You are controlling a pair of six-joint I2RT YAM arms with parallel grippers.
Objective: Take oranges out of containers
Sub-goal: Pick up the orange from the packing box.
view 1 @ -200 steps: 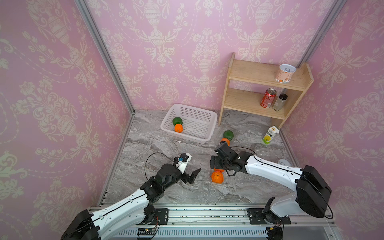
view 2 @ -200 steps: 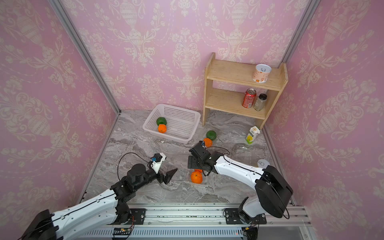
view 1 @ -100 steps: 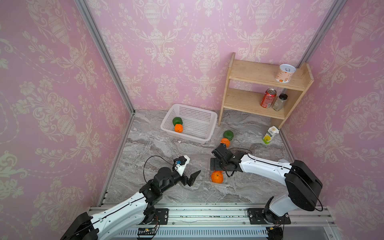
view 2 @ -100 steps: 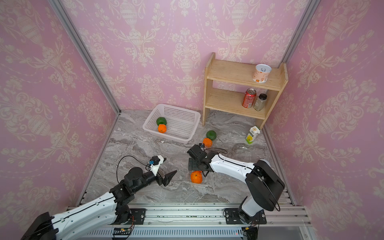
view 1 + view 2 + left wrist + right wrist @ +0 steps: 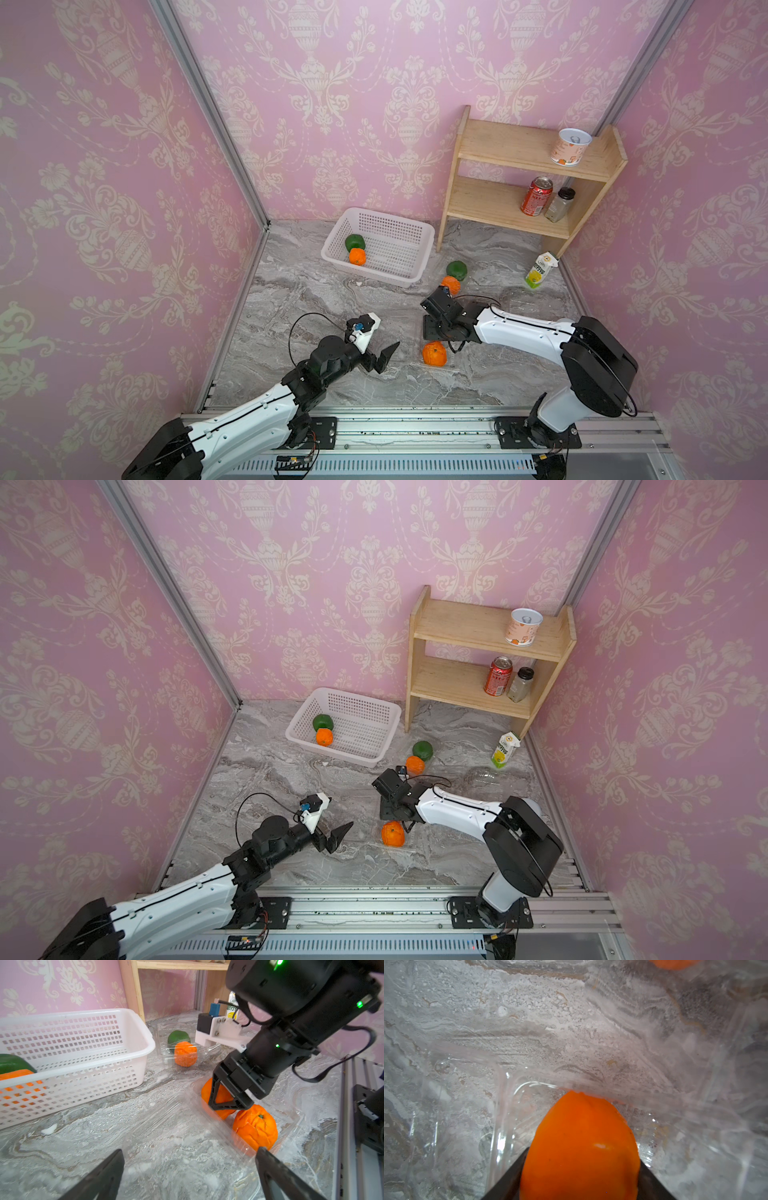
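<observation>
**Right pincer clamped on an orange in the front box**

I'm reading the rail edge as six o'clock and the back wall as twelve.

Closest to me, at about seven o'clock on the desk [image 5: 286, 299], the left pincer [image 5: 190, 1151] hangs well above the marble. Its jaws are spread wide with nothing between them.

Just beyond it, near mid-desk, the front clear box [image 5: 292, 1132] lies open with its lid folded out flat beside it. Two oranges sit in it side by side. The near orange [image 5: 434, 353] is at the six o'clock end. The clamped orange [image 5: 222, 1095] is at the twelve o'clock end, low in the box. The right pincer [image 5: 583, 1155] comes down on it from the three o'clock side, and its fingers [image 5: 517, 1174] press both flanks of the fruit.

Farther on, toward one o'clock, the second clear box [image 5: 164, 1028] holds the far orange [image 5: 451, 284], with the far green fruit [image 5: 457, 270] behind it.

At two o'clock a faint third clear box [image 5: 486, 777] lies near a juice carton [image 5: 540, 270].

At eleven o'clock the white basket [image 5: 374, 214] holds the basket orange [image 5: 357, 257] and the basket green fruit [image 5: 354, 242].

At one o'clock a wooden shelf [image 5: 490, 203] stands against the back wall, carrying a red can [image 5: 537, 201].
</observation>
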